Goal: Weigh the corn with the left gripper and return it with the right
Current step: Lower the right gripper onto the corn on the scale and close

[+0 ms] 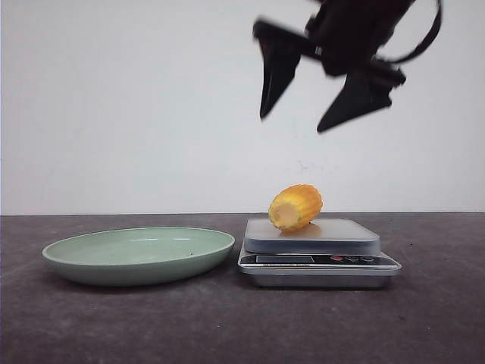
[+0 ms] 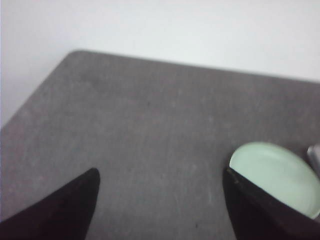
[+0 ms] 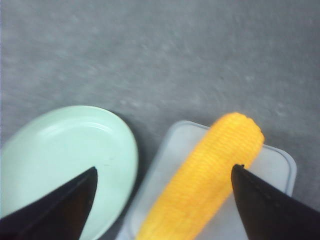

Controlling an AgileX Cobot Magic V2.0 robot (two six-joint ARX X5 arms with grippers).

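Note:
The corn, a short yellow-orange cob, lies on its side on the silver scale. My right gripper hangs open and empty high above the scale. In the right wrist view the corn lies on the scale's platform below the gap between the open right gripper's fingers, nearer one of them. My left gripper is open and empty over bare table; it does not show in the front view.
A pale green dish stands empty just left of the scale; it also shows in the left wrist view and the right wrist view. The table is dark grey, with a white wall behind it.

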